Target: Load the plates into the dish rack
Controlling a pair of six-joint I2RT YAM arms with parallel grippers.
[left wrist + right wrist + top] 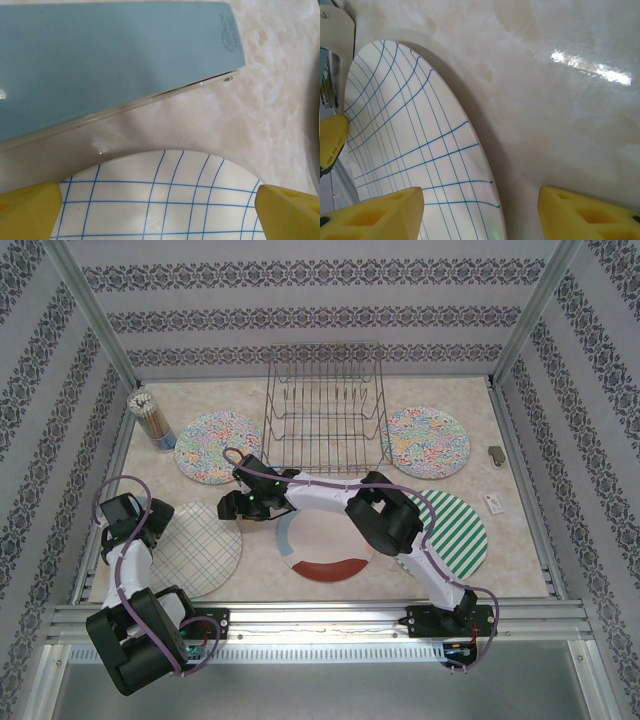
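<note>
Reaching across the table (pixel 520 540) from its near right corner, your right gripper (pixel 481 194) straddles the rim of the pale checked plate (pixel 195 548). Its jaws are partly spread and grip nothing, with one yellow finger (pixel 375 215) over the plate's face and the other over bare tabletop. Your left gripper (pixel 159 200) hangs over the same plate near the near left corner, jaws at their widest, holding nothing. The checked plate lies flat toward the left edge. The cream plate (pixel 325 540) with coloured rim blocks lies at the middle of the near edge, partly under your right arm. The striped plate (pixel 462 535) lies toward the right edge. At the middle of the far edge stands the dish rack (pixel 325 405), with one floral plate (pixel 218 447) to its left and the other floral plate (pixel 425 441) to its right.
</note>
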